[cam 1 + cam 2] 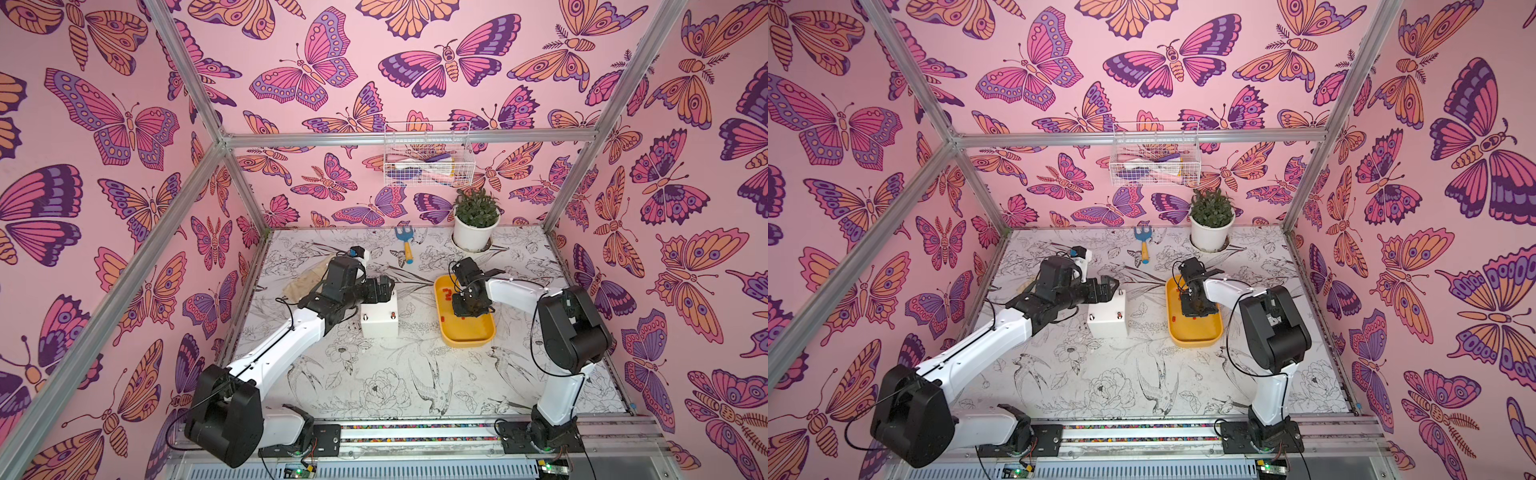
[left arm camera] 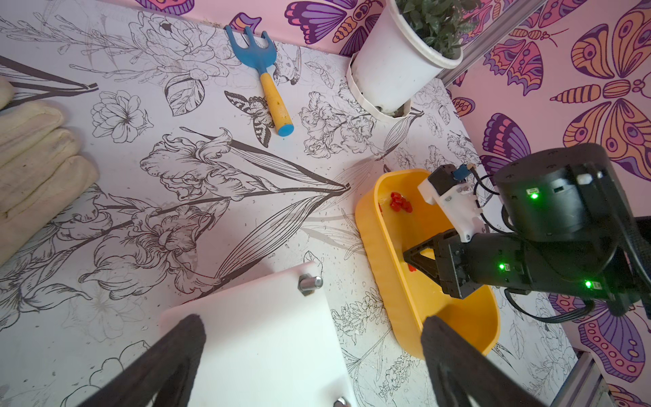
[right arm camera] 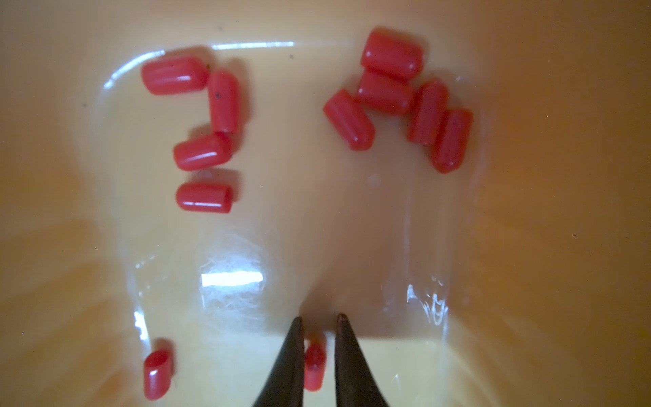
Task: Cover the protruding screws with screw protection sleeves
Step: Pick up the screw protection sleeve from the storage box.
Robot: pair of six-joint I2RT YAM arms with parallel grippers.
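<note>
- The white cube-like box point(image 1: 378, 326) is seen standing on the flower-printed tabletop point(image 1: 374, 386), just beside the yellow oblong plastic tray point(image 1: 469, 343).
- The left gripper point(image 2: 313, 319) is held over the box with its jaws spread wide; nothing is held between them.
- One bare silvery metal stud point(image 2: 310, 283) is seen sticking up at a corner of the box top in the left wrist view; a second is cut off by the frame edge.
- The small red rubbery tube-shaped sleeves point(image 3: 387, 91) are scattered on the tray floor: five bunched together, four in a loose line nearby, one point(image 3: 157, 373) apart.
- The right gripper point(image 3: 318, 315) is found low inside the tray, its jaws narrowly apart with a single sleeve point(image 3: 314, 366) between them.
- That sleeve is touched by one finger while a slit shows at the other; whether it is pinched cannot be told.
- A blue toy rake with a yellow handle point(image 1: 405, 245) and a white pot with a green plant point(image 1: 476, 232) are placed near the table's far edge.
</note>
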